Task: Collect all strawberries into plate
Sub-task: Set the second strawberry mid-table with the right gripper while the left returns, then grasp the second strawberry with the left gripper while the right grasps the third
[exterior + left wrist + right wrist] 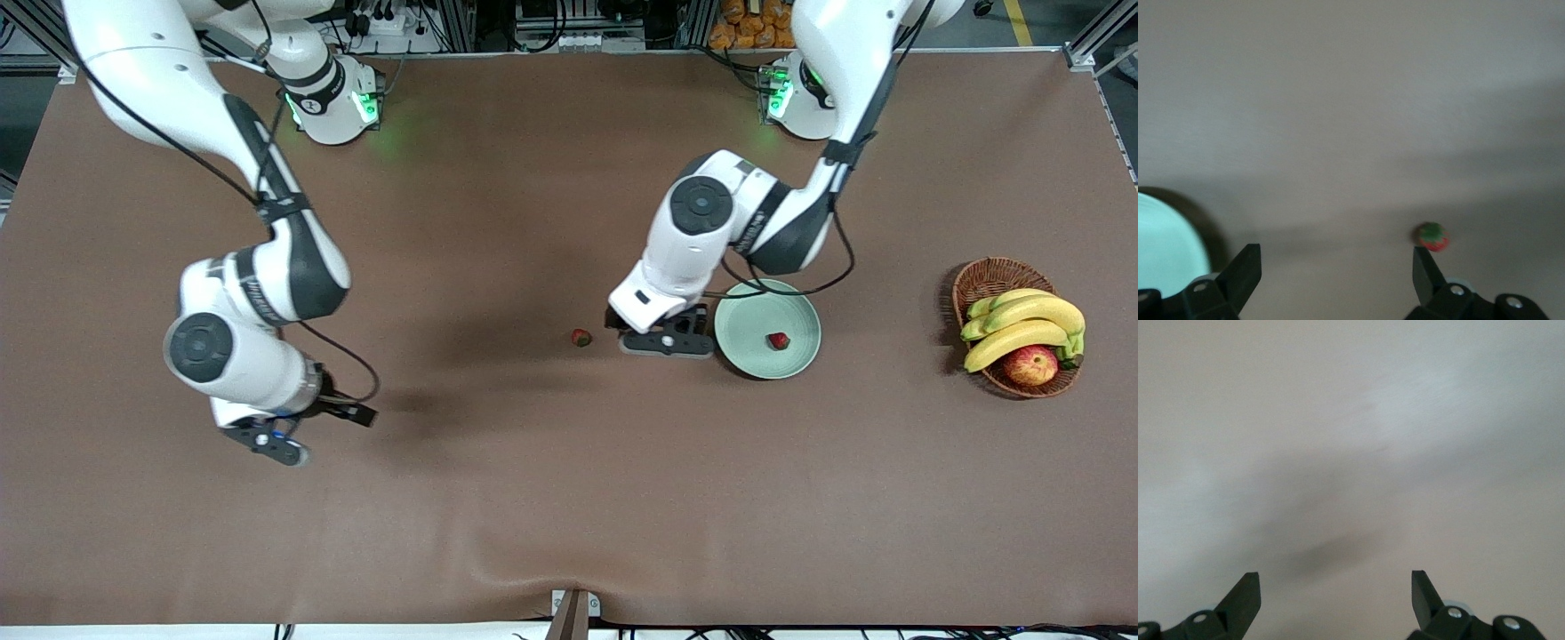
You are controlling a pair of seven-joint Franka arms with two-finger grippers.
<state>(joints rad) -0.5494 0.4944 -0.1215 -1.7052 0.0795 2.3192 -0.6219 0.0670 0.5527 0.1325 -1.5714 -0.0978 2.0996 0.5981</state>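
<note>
Here the left gripper hangs high over the table, jaws spread and empty, between the plate and a loose strawberry — that berry lies at the plate's nine o'clock. One strawberry lies in the plate. The right gripper is moving — jaws apart.

plate: mint-green, round, flat on tabletop | strawberry: red, in plate | second strawberry: on tabletop, toward the right arm's end from plate
</note>
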